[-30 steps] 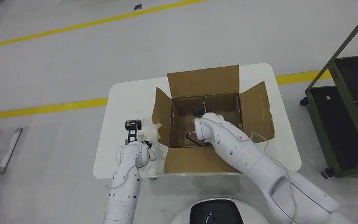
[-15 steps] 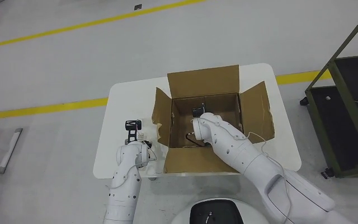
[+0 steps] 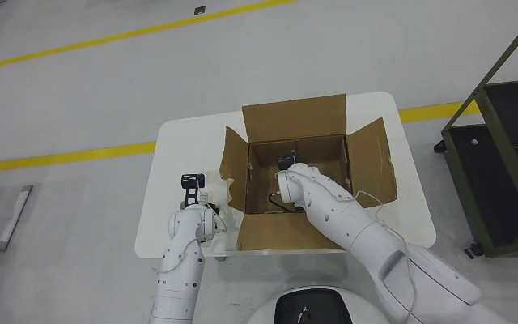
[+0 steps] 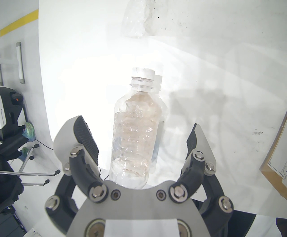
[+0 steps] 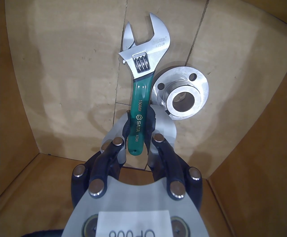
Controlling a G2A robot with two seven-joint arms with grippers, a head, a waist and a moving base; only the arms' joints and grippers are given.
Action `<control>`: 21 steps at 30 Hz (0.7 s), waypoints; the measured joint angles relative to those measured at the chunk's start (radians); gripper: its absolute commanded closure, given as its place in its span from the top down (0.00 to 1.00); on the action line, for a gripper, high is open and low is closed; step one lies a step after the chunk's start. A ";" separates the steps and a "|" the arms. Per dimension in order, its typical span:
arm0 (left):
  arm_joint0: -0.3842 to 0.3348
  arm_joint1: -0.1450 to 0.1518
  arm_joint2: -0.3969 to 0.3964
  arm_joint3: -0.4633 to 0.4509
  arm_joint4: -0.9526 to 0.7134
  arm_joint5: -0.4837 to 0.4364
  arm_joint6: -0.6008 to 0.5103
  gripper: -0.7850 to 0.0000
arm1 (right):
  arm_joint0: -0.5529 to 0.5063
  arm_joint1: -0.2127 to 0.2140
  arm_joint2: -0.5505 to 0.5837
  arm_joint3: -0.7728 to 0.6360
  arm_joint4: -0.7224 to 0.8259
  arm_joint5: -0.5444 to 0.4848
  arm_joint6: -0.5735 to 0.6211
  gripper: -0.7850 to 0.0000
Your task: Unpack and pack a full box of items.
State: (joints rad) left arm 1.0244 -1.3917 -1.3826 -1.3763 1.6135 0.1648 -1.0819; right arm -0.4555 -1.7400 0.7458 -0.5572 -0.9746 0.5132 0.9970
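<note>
**Wrench gripped inside the box, bottle out on the surface**

Top view: an open cardboard box (image 3: 295,117) is seen at the middle of the white surface (image 3: 182,154). One arm is lowered into it; the other is held over the surface just left of the box.

Left wrist view: the left tool (image 4: 139,130) is spread wide on either side of a clear bottle (image 4: 134,134), with neither finger touching it. A plastic bag (image 4: 139,20) lies farther off.

Right wrist view: the right tool (image 5: 139,122) is pressed onto the green handle of a wrench (image 5: 142,60). A metal flange (image 5: 180,92) rests on the box floor just beside it.

Unpacking is judged to be in hand, with the wrench the current item. A straight lift is called for, clear of the flange and the box walls. Since the handle end is gripped, swing of the heavy head should be expected.
</note>
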 measured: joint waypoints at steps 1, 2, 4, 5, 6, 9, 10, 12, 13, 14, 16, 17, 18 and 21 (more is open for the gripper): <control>0.000 0.000 0.000 0.000 0.000 0.000 0.000 1.00 | 0.001 -0.001 0.001 0.003 0.000 -0.001 -0.001 0.00; 0.000 0.000 0.000 0.000 0.000 0.000 0.000 1.00 | 0.002 -0.002 0.002 0.005 0.000 -0.002 -0.003 0.00; 0.000 0.000 0.000 0.000 0.000 0.000 0.000 1.00 | 0.003 -0.005 0.005 0.005 0.002 -0.004 -0.009 0.00; 0.000 0.000 0.000 0.000 0.000 0.000 0.000 1.00 | 0.003 -0.006 0.007 0.002 0.002 -0.006 -0.013 0.00; 0.000 0.000 0.000 0.000 0.000 0.000 0.000 1.00 | 0.003 -0.007 0.008 -0.004 0.002 -0.007 -0.019 0.00; 0.000 0.000 0.000 0.000 0.000 0.000 0.000 1.00 | 0.001 -0.008 0.013 -0.030 -0.002 -0.012 -0.027 0.00; 0.000 0.000 0.000 0.000 0.000 0.000 0.000 1.00 | -0.001 -0.007 0.014 -0.039 -0.006 -0.013 -0.027 0.00; 0.000 0.000 0.000 0.000 0.000 0.000 0.000 1.00 | -0.006 -0.005 0.015 -0.067 -0.019 -0.015 -0.024 0.00; 0.000 0.000 0.000 0.000 0.000 0.000 0.000 1.00 | -0.009 -0.003 0.016 -0.081 -0.026 -0.016 -0.020 0.00; 0.000 0.000 0.000 0.000 0.000 0.000 0.000 1.00 | -0.013 -0.001 0.017 -0.096 -0.033 -0.016 -0.017 0.00; 0.000 0.000 0.000 0.000 0.000 0.000 0.000 1.00 | -0.025 0.005 0.023 -0.136 -0.052 -0.016 -0.010 0.00; 0.000 0.000 0.000 0.000 0.000 0.000 0.000 1.00 | -0.032 0.008 0.025 -0.156 -0.061 -0.016 -0.007 0.00; 0.000 0.000 0.000 0.000 0.000 0.000 0.000 1.00 | -0.042 0.014 0.030 -0.185 -0.076 -0.015 -0.003 0.00; 0.000 0.000 0.000 0.000 0.000 0.000 0.000 1.00 | -0.075 0.032 0.053 -0.281 -0.110 -0.017 0.016 0.00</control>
State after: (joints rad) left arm 1.0244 -1.3917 -1.3826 -1.3763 1.6135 0.1648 -1.0819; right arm -0.5302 -1.7082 0.7986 -0.8381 -1.0851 0.4965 1.0132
